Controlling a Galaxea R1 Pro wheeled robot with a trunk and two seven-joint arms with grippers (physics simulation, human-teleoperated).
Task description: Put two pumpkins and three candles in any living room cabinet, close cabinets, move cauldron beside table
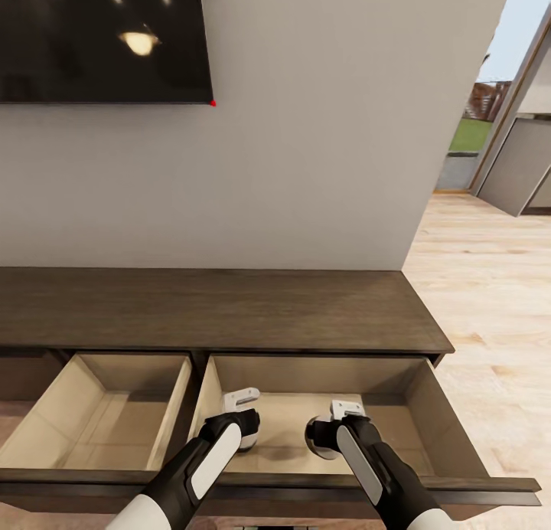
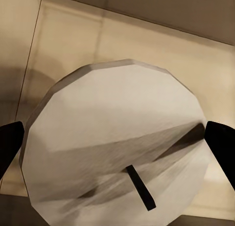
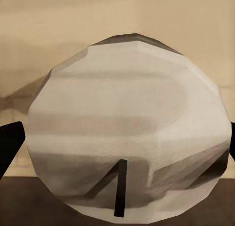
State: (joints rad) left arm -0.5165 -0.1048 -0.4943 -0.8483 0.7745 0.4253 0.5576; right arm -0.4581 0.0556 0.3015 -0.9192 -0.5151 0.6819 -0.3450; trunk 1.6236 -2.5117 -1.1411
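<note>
Both arms reach down into the right-hand open drawer (image 1: 428,392) of the cabinet (image 1: 229,308). The left tool (image 1: 243,426) grips a candle (image 2: 117,142) and the right tool (image 1: 330,432) another candle (image 3: 127,133). The pale drawer floor lies directly below both, so release is a straight drop.

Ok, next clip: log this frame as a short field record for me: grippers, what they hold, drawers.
left gripper: shut on a candle, over the right drawer
right gripper: shut on a second candle, over the same drawer
right drawer: open, pale interior
left drawer: open, no items visible inside
cabinet: top bare
pumpkins, cauldron: out of frame
</note>
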